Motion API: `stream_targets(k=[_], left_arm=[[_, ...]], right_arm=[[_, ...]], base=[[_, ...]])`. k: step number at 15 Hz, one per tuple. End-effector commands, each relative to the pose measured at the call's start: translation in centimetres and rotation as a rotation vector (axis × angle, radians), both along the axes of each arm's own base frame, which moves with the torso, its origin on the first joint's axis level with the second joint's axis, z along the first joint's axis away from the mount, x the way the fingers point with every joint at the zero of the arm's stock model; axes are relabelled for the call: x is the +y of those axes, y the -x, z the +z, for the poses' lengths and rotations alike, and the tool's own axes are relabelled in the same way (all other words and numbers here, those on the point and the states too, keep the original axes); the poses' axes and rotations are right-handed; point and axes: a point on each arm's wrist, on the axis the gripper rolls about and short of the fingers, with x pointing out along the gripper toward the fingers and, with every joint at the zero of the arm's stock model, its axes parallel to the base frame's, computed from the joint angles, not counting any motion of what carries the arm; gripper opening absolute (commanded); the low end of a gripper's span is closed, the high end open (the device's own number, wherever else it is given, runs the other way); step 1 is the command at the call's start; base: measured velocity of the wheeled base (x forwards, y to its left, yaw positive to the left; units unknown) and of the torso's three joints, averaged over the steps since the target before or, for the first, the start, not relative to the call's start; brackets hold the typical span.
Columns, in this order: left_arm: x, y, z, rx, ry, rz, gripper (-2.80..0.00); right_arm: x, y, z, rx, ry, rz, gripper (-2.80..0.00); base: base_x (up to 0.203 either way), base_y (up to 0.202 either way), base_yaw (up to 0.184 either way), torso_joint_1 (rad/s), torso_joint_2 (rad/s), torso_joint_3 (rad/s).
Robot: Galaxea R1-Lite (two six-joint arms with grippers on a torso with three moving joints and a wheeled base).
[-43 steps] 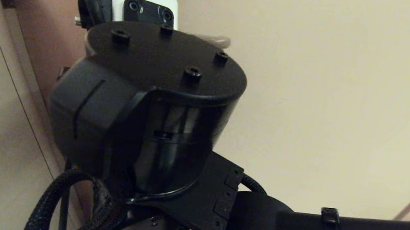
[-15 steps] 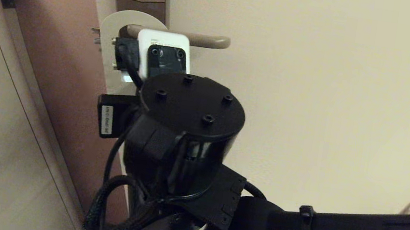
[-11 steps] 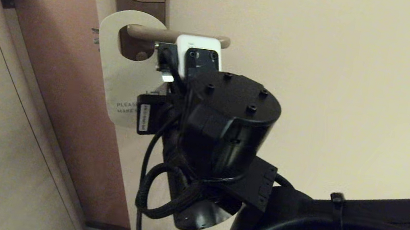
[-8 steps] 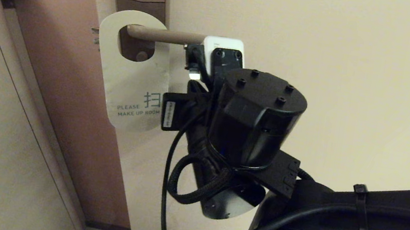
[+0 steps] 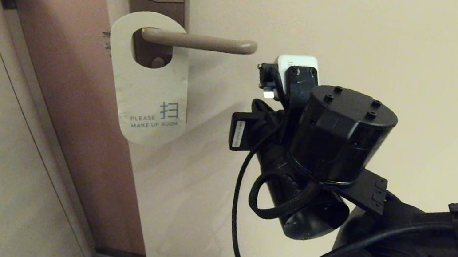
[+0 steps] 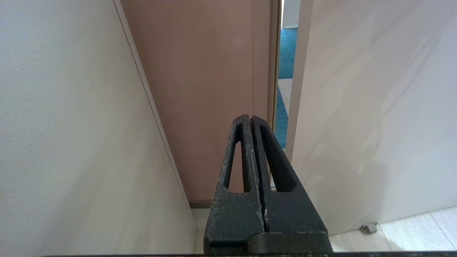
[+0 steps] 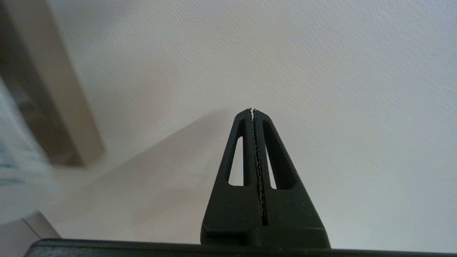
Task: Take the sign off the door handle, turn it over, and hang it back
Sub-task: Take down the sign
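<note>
Sign (image 5: 150, 86) hangs white-side out on door handle (image 5: 198, 41), left of right pincer (image 7: 252, 110), which is closed, empty; left pincer (image 6: 250, 117) closed, parked.

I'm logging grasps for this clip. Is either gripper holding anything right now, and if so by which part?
Nothing is held. The right gripper is shut on air beside the door, and the left gripper is shut and empty. The sign hangs on the door handle.

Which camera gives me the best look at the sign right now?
The head view: the sign hangs whole on the door handle, white side out. The right wrist view catches only a blurred edge; the left wrist view shows none.
</note>
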Motion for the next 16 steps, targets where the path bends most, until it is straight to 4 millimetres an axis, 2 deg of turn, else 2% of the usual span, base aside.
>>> stream_targets(k=[1, 5, 10, 14, 16], left_arm=[[0.0, 0.0, 0.0, 0.002, 0.0, 0.0, -2.8], [0.0, 0.0, 0.0, 0.001, 0.0, 0.0, -2.8], [0.0, 0.0, 0.0, 0.001, 0.0, 0.0, -2.8], [0.0, 0.0, 0.0, 0.001, 0.0, 0.0, -2.8], [0.0, 0.0, 0.0, 0.001, 0.0, 0.0, -2.8]], right_arm=[[-0.9, 0.4, 0.2, -0.002, 0.001, -0.009, -2.8], [-1.9, 0.5, -0.2, 0.011, 0.025, -0.025, -2.8], [-3.9, -0.3, -0.9, 0.028, 0.074, -0.08, -2.8], [-6.7, -1.7, -1.7, 0.051, 0.119, -0.134, -2.8], [-9.0, -2.7, -2.1, 0.07, 0.137, -0.149, -2.8]], base=[[0.0, 0.0, 0.0, 0.0, 0.0, 0.0], [0.0, 0.0, 0.0, 0.0, 0.0, 0.0], [0.0, 0.0, 0.0, 0.0, 0.0, 0.0], [0.0, 0.0, 0.0, 0.0, 0.0, 0.0], [0.0, 0.0, 0.0, 0.0, 0.0, 0.0]])
